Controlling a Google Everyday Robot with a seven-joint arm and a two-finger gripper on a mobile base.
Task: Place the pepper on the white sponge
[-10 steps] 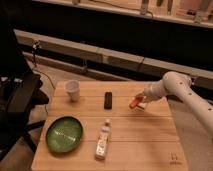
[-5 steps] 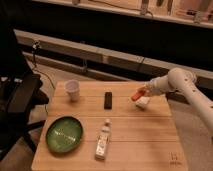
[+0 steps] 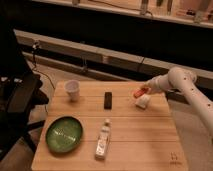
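Note:
The pepper (image 3: 138, 92), a small red-orange piece, is at the tip of my gripper (image 3: 142, 91), which is shut on it. The gripper holds it well above the table at the far right, over the upper left edge of the white sponge (image 3: 143, 103). The sponge is a pale block lying on the wooden table (image 3: 135, 140). My white arm (image 3: 182, 82) reaches in from the right.
A flat black bar (image 3: 108, 99) lies at the table's middle back. A white paper cup (image 3: 73, 90) stands at the back left. A green bowl (image 3: 64, 133) sits at the front left, with a small lying bottle (image 3: 103, 140) beside it. A dark chair (image 3: 20, 100) stands to the left.
My gripper has risen a little with the pepper and shifted slightly right. The white sponge now shows just below it.

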